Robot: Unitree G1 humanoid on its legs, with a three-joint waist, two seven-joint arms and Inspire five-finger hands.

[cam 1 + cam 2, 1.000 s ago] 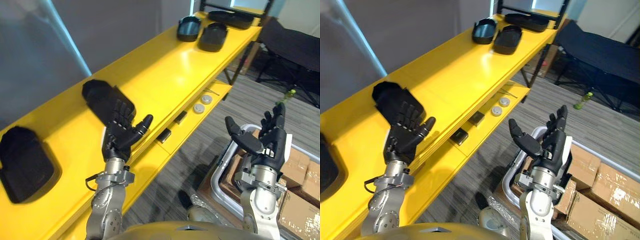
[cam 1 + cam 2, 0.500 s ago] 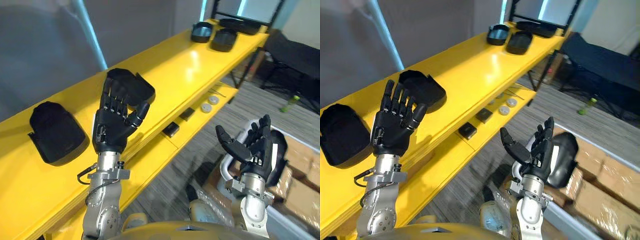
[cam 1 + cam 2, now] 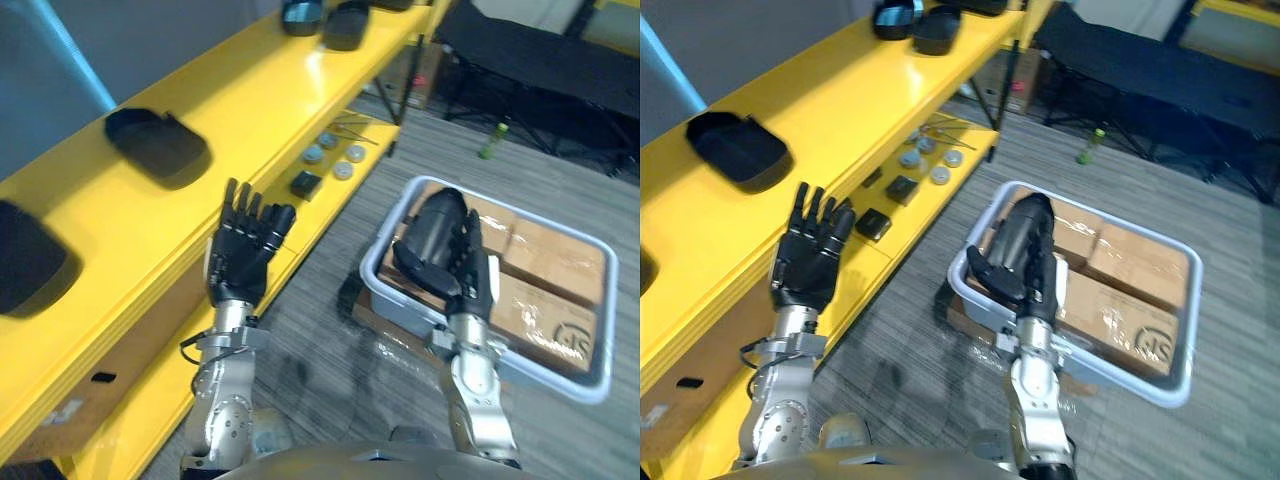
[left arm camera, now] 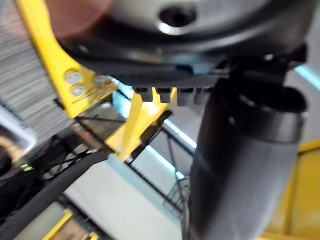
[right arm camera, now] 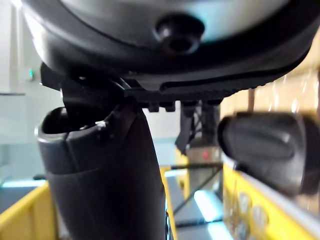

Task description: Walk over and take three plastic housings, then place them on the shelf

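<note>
Black plastic is found in several places: one plastic housing (image 3: 432,222) lies in a pale grey bin (image 3: 1192,325) on the floor, resting on the cardboard boxes (image 3: 550,290) packed inside it. Others are set out along the top of the yellow shelf (image 3: 260,100) — a near housing (image 3: 155,148), an edge housing (image 3: 28,268) cut off at the robot's left, and the far housings (image 3: 345,15) at the shelf's distant end. The right hand (image 3: 468,275) is raised directly in front of the housing in the bin, its fingers held straight and upright with the thumb spread to the side. Nothing is gripped by it, and whether the fingers touch the housing behind them cannot be told. The left hand (image 3: 240,262) is held up beside the shelf's front edge, with its fingers straight and slightly fanned, and nothing is held in it either. On the lower board of the shelf, just beyond the left hand, a small black block (image 3: 305,183) is seen near a cluster of round grey discs (image 3: 343,170). Farther off, a green bottle (image 3: 490,145) stands on the striped grey floor (image 3: 330,340), near a black folding cot (image 3: 540,60) — both well apart from the bin.
</note>
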